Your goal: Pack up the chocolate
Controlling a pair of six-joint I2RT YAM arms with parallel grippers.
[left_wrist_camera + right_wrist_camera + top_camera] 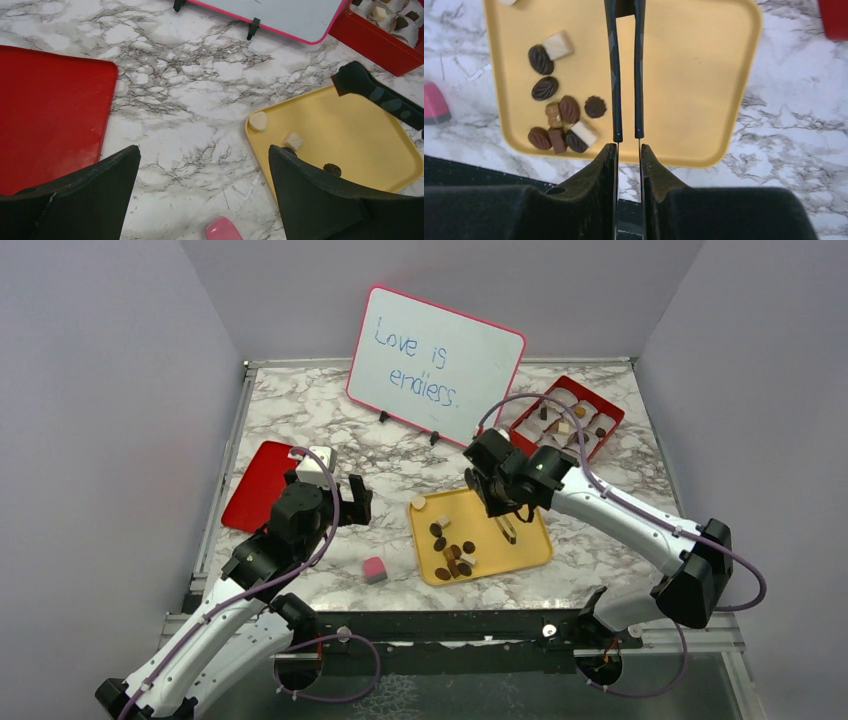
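Note:
Several small chocolates (452,550), mostly dark brown with a few cream squares, lie on the left side of the yellow tray (520,540); they also show in the right wrist view (559,120). One cream piece (258,121) sits at the tray's far left corner. My right gripper (628,146) is shut on black tongs (625,75), whose two thin arms reach out over the tray's middle (508,530); their tips are in the right wrist view. My left gripper (204,150) (357,498) is open and empty above the marble, between the red lid and the tray.
A red box (565,420) with paper cups holding a few chocolates stands at the back right. A flat red lid (262,485) lies at the left. A pink-and-white cube (374,569) sits left of the tray. A whiteboard (435,365) stands at the back.

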